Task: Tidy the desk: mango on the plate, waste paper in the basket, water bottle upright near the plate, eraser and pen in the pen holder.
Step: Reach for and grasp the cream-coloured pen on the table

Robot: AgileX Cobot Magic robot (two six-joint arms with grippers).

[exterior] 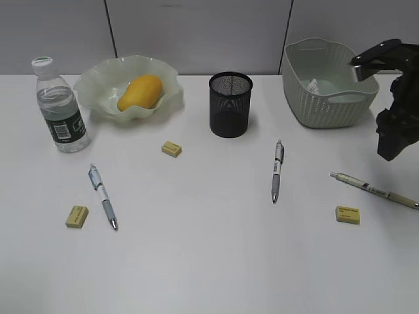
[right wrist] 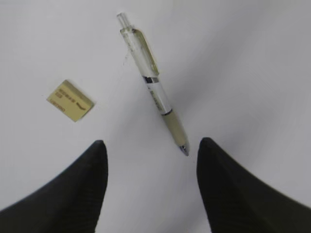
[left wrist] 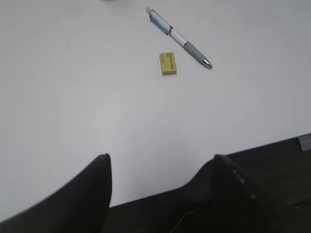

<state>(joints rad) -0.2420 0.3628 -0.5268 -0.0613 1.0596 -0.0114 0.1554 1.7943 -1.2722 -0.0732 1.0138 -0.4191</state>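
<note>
Right tool [right wrist: 150, 160] spread wide, empty, above beige pen [right wrist: 154, 90] and eraser [right wrist: 70, 100] on worktop [right wrist: 243, 73]. Left tool [left wrist: 160, 174] also wide, empty.

A grey panelled wall [exterior: 196, 33] spans the background. Two dark vertical seams [exterior: 111, 29] divide it into panels. The left wrist view shows a dark floor [left wrist: 291, 170], with a small pale tag [left wrist: 304, 141] at its right edge.

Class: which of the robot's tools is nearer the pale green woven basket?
Right. The right tool hovers open over the desk just beside the pale green woven basket; the left tool is at the opposite near-left edge.
</note>
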